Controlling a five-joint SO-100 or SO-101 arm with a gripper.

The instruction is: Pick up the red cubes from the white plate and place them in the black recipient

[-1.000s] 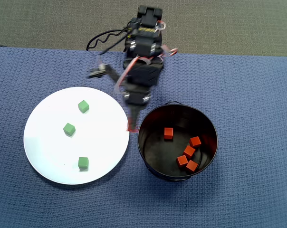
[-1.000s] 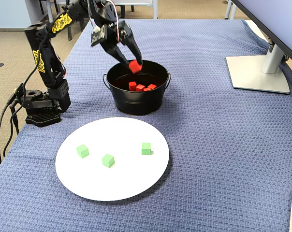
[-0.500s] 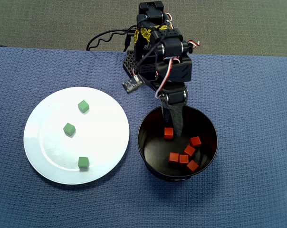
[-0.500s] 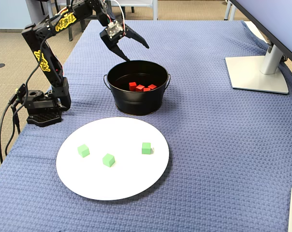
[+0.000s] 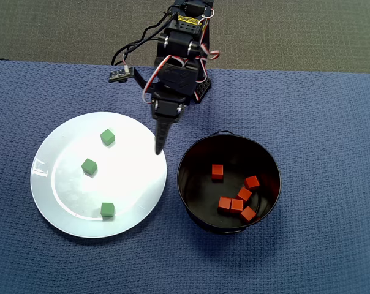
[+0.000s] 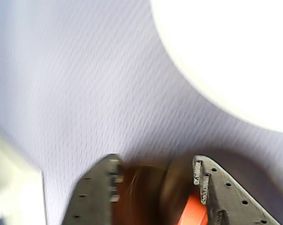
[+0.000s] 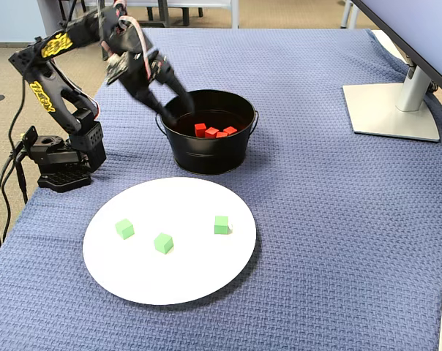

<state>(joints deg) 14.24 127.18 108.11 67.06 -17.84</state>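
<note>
Since all six small matte red-orange cubes (image 5: 236, 195) already lie on the dark floor of the round black metal pot (image 5: 192, 199), you have little left to do — one cube sits apart toward the upper left of the pot floor in the overhead view, the other five cluster toward the lower right. Look at the large round glossy white plate (image 5: 62, 208) beside the pot: it carries only three small green cubes (image 5: 89, 166), spread well apart, and no red cube shows on it in the overhead view or the fixed view. By that count I would judge the sorting finished, with the green cubes rightly left alone.

Your gripper (image 5: 159, 146) hangs above the plate's right rim in the overhead view, between plate and pot and clear of both. From above the fingers read as one narrow dark point; the fixed view blurs them. The wrist view, itself smeared, shows the two finger pads (image 6: 203, 180) standing apart with nothing gripped between them, so take the claw as spread and empty — the orange patch low in that view is too blurred to name. All of this rests on the blue woven tablecloth (image 5: 320, 122).
</note>
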